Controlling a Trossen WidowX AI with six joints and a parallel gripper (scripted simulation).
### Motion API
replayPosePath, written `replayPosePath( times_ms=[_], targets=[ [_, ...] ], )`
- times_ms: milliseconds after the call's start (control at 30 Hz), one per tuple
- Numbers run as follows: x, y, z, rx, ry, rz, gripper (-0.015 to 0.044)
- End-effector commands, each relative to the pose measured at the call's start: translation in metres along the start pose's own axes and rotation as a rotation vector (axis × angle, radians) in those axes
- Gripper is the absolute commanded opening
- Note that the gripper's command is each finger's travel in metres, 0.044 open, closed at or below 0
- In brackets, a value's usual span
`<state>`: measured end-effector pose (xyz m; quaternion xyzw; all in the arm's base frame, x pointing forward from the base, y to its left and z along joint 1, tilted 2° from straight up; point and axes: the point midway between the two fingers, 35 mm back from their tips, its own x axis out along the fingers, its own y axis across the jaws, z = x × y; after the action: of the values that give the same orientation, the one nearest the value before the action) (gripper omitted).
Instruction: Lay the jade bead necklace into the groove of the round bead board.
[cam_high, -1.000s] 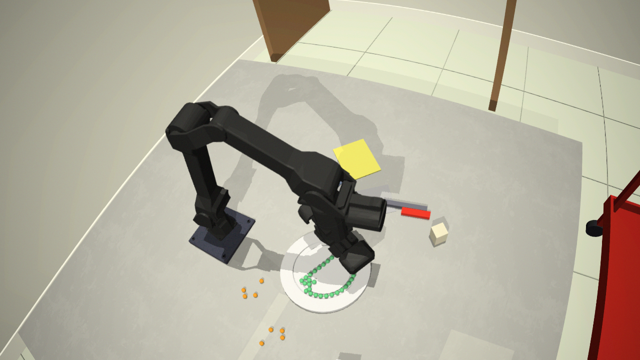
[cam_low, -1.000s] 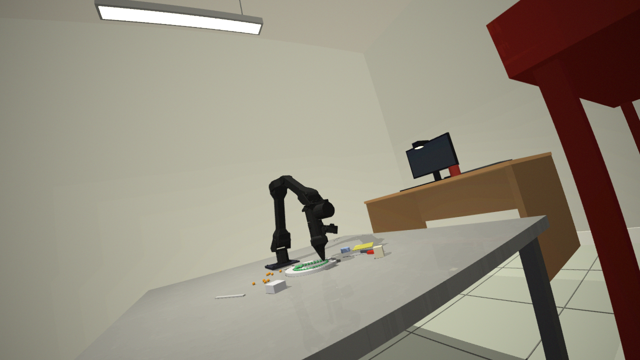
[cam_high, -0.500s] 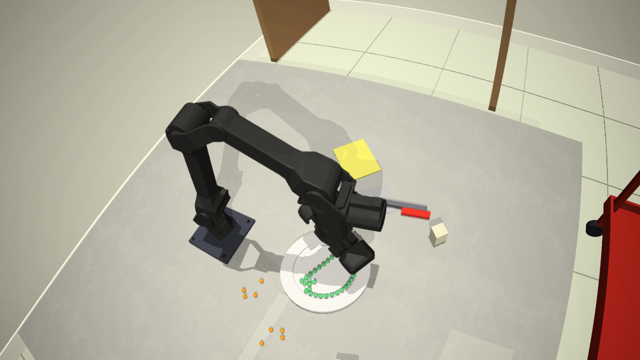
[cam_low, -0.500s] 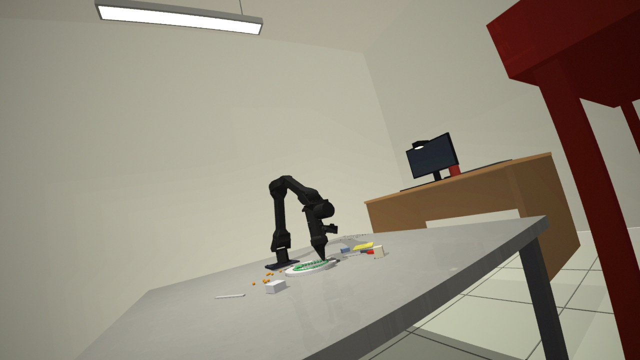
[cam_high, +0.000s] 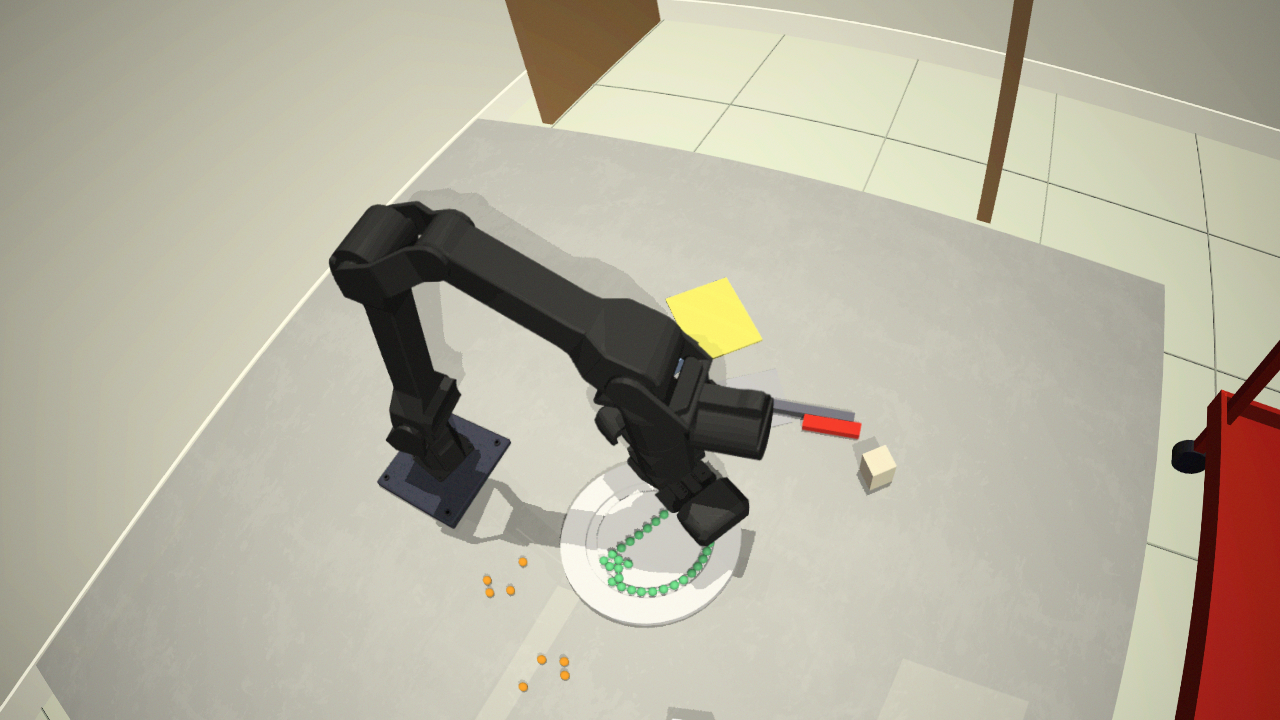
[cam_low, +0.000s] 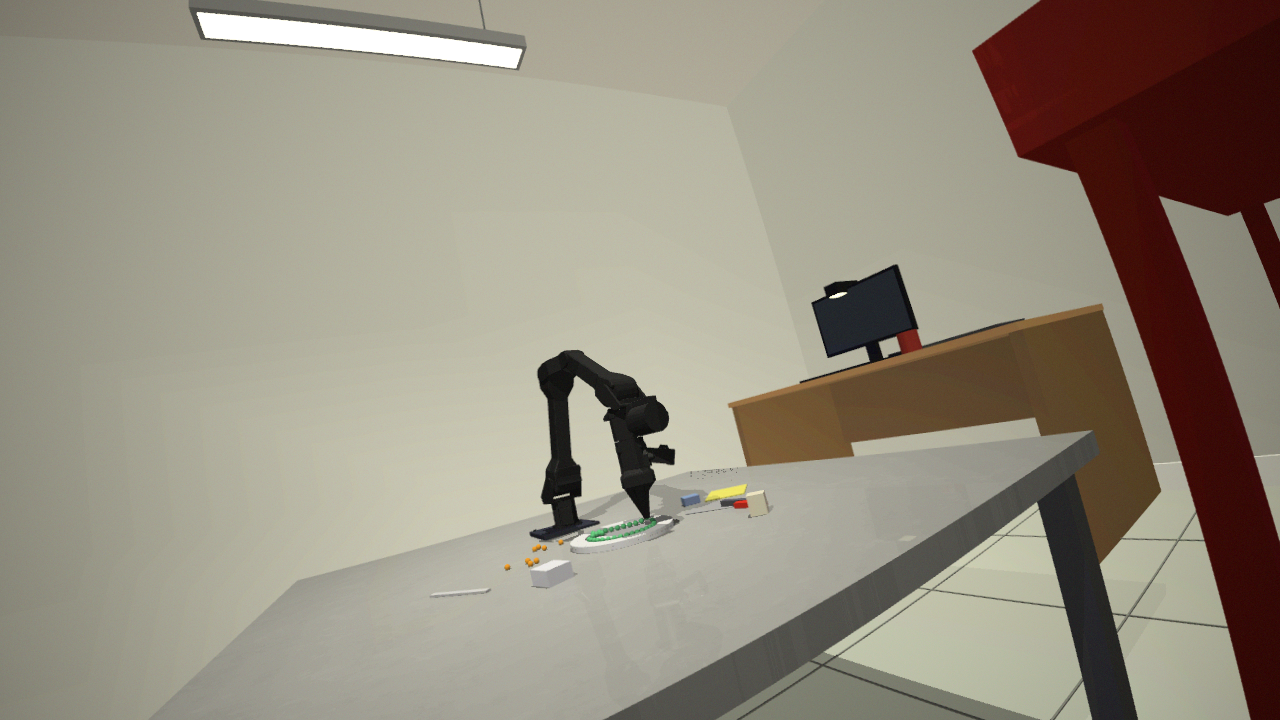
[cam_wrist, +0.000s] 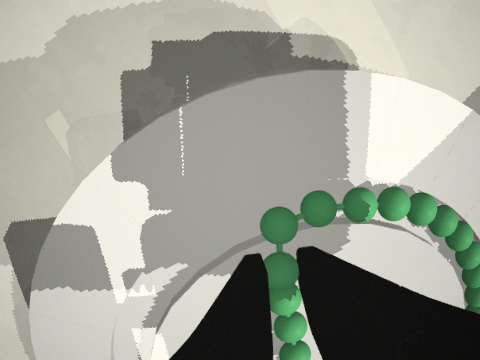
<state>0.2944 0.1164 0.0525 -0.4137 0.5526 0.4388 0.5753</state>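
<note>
The round white bead board (cam_high: 648, 559) lies on the grey table in front of the arm's base; it also shows in the wrist view (cam_wrist: 220, 207) and in the exterior view (cam_low: 623, 536). The jade bead necklace (cam_high: 646, 564) lies on it as a green loop, partly along the groove (cam_wrist: 200, 270), with one strand crossing the middle. My gripper (cam_wrist: 279, 266) stands low over the board's far right side and is shut on a bead of the necklace (cam_wrist: 283, 270). The strand runs back between the black fingers. In the top view the gripper (cam_high: 702, 523) hides the held beads.
Several loose orange beads (cam_high: 501, 580) lie left of and in front of the board (cam_high: 547, 667). A yellow sheet (cam_high: 713, 315), a red and grey bar (cam_high: 827, 422) and a cream cube (cam_high: 878, 466) lie behind and right. The arm's base (cam_high: 443, 470) is at left. A white block (cam_low: 551, 572) lies nearer.
</note>
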Motion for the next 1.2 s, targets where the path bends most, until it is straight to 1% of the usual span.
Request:
replayPosePath(
  times_ms=[0,567,1100,1133,1167],
  targets=[
    [-0.0009,0.0048,0.0035,-0.005,0.003,0.001,0.0],
    [0.0076,0.01,0.0079,-0.005,0.003,0.001,0.0],
    [-0.0005,0.0099,0.008,-0.006,0.003,0.001,0.042],
    [0.0028,0.0098,0.0088,-0.01,-0.001,0.002,0.044],
    [0.0012,0.0098,0.0088,-0.008,0.001,0.002,0.044]
  ],
)
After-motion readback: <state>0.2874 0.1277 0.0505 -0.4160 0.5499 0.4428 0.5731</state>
